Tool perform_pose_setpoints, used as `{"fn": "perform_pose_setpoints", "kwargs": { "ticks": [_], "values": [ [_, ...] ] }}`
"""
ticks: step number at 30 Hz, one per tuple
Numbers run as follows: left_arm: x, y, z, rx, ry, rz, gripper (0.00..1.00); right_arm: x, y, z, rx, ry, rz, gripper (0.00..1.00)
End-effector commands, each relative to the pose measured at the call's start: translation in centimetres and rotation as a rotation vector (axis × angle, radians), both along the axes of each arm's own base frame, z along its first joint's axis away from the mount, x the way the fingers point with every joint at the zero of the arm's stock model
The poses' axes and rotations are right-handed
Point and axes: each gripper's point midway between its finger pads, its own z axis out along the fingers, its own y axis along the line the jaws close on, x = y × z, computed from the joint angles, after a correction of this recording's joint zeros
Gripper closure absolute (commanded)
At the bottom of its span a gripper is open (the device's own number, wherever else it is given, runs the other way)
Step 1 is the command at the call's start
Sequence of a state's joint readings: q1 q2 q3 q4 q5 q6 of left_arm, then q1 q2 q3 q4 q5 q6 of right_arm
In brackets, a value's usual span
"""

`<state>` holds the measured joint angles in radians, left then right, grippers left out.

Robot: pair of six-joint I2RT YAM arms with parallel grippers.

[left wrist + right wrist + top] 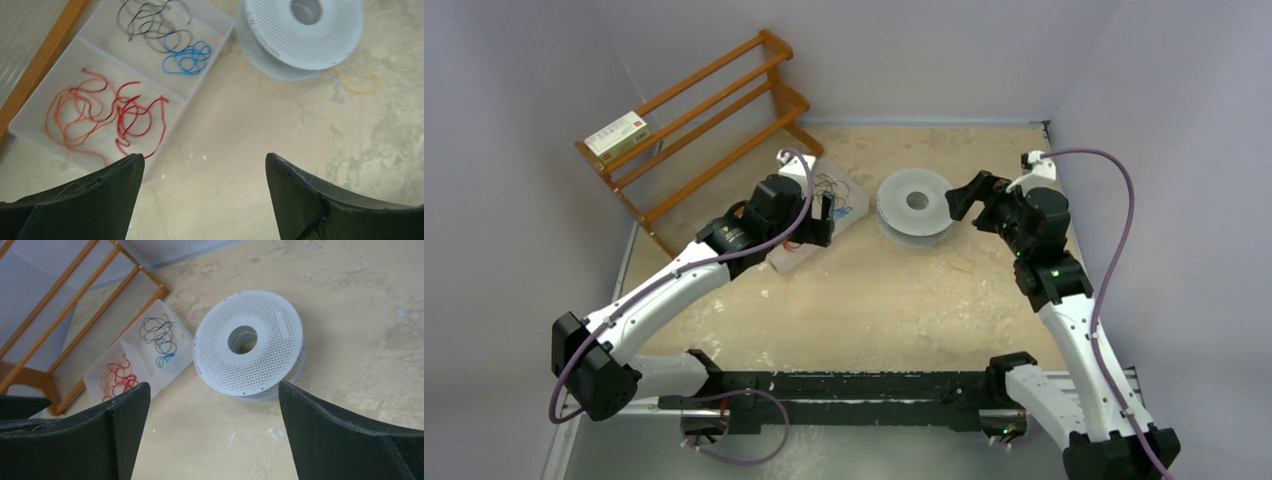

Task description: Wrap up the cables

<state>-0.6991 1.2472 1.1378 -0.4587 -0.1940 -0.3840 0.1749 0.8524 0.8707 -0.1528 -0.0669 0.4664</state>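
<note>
A clear divided tray (220, 25) holds the cables. A red cable (135, 117) and an orange one (70, 115) lie tangled in the near compartment. A black cable (145, 25) and a blue one (187, 57) lie in the far compartment. A thin yellow cable (357, 85) lies on the table beside a white perforated spool (285, 35). My left gripper (205, 160) hangs open over the tray, holding nothing. My right gripper (214, 387) is open and empty, just right of the spool (260, 360).
A wooden rack (714, 110) leans in the back left corner behind the tray (844, 200), with a small box (617, 135) on it. Walls close in the table on the left, back and right. The spool (899, 215) lies flat between the two grippers.
</note>
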Motion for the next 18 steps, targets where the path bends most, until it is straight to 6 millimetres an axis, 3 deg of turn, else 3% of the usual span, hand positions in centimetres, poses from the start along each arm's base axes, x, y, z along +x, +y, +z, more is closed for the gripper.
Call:
{"fn": "perform_pose_setpoints", "kwargs": {
  "ticks": [1, 4, 9, 18],
  "values": [
    [0.6, 3.7, 1.0, -0.004, -0.049, 0.198, 0.03, 0.4, -2.4, 1.5, -0.087, -0.023, -0.104, 0.01],
    [1.1, 4.9, 1.2, 0.023, -0.079, 0.266, 0.00, 0.4, -2.7, 0.9, -0.128, -0.007, -0.102, 0.01],
    [1.2, 5.1, 0.7, 0.041, -0.080, 0.262, 0.00, 1.2, -4.0, -1.1, -0.162, 0.040, -0.176, 0.01],
    [-0.3, 6.0, 0.3, 0.056, -0.080, 0.233, 0.04, 4.5, -2.0, -7.0, -0.088, 0.141, -0.117, 0.02]
  ]
}}
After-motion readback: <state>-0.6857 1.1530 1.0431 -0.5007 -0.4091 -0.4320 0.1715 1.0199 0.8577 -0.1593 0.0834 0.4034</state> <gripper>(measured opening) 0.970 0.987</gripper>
